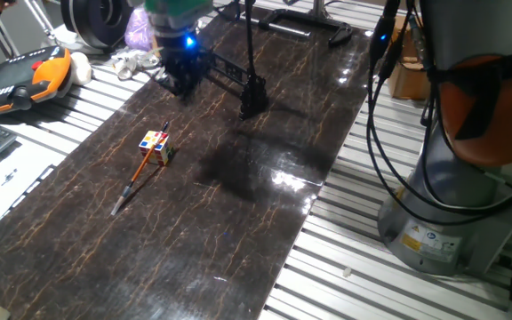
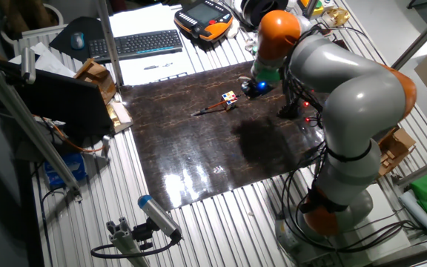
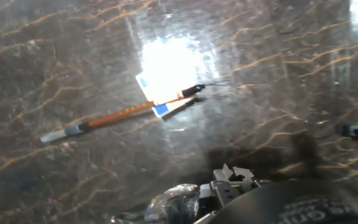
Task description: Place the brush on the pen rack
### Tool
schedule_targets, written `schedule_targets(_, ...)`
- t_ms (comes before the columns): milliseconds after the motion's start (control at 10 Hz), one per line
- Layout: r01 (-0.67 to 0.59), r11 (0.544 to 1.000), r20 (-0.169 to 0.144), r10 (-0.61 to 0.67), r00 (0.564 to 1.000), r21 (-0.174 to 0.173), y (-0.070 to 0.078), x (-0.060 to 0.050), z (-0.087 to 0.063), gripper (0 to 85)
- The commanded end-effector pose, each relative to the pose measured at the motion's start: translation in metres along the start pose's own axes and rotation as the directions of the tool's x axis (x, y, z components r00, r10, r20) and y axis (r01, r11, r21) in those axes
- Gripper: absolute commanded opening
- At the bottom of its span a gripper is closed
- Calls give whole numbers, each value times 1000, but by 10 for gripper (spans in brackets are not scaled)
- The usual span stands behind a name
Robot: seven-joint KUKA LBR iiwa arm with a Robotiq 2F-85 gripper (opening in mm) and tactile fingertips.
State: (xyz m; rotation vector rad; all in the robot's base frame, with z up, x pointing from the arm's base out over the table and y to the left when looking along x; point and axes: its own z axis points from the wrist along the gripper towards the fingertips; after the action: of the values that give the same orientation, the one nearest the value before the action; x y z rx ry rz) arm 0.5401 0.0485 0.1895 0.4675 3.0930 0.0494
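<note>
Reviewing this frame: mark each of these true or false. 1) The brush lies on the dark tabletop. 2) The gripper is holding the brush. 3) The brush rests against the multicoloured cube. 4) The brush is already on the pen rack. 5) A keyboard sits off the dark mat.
1) True: the brush lies flat on the dark tabletop.
2) False: the gripper is apart from the brush, up near the pen rack; whether its jaws are open cannot be told.
3) True: its dark end meets the multicoloured cube.
4) False: the brush is on the tabletop, well away from the rack.
5) True: a keyboard sits beyond the mat's edge.
</note>
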Motion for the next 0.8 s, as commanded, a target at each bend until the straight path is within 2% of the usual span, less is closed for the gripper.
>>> schedule_targets(0,-11,1000,1,11,1000,0,4,0,4,7)
schedule_targets(400,-101,995,-18,101,995,9,26,-5,21,7)
schedule_targets(600,-172,985,-14,173,985,28,40,-6,31,7)
schedule_targets(700,-209,978,-19,209,978,18,43,-4,35,7)
